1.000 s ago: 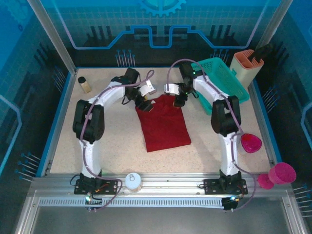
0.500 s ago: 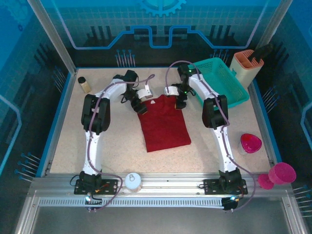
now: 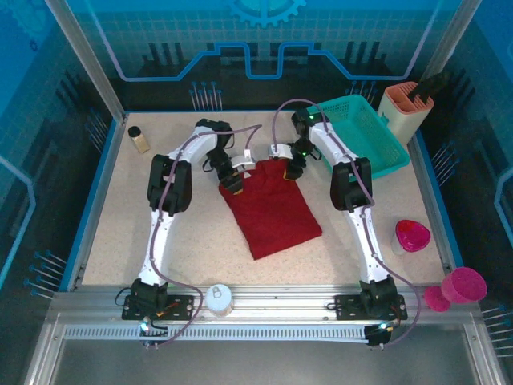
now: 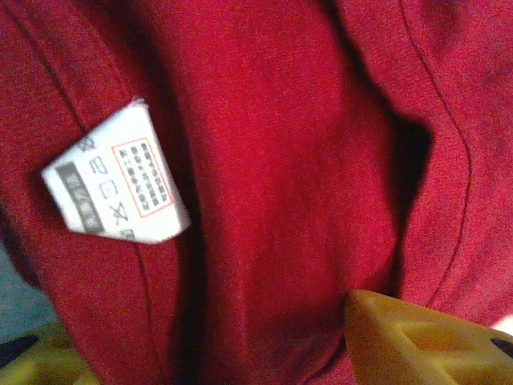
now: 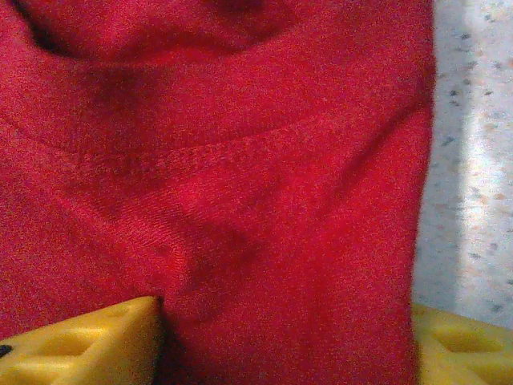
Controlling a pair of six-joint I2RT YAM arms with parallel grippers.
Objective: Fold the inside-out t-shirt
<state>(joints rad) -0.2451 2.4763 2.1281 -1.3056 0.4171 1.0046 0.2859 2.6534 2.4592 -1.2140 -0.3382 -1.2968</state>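
My left jaws are at the far left corner of the dark red t-shirt (image 3: pixel 272 212). The shirt lies spread on the desk (image 3: pixel 192 241) between my 2 arms, and its near end slants to the right. These jaws are wide open. My left fingers (image 4: pixel 417 341) stand apart with red cloth between them, and a white tag (image 4: pixel 120 180) lies on the cloth just ahead. My right jaws are at the far right corner, by the collar seam (image 5: pixel 216 148). They are open too, with cloth between my right fingers (image 5: pixel 80 341). A teal basket (image 3: pixel 365 132) stands off to the right.
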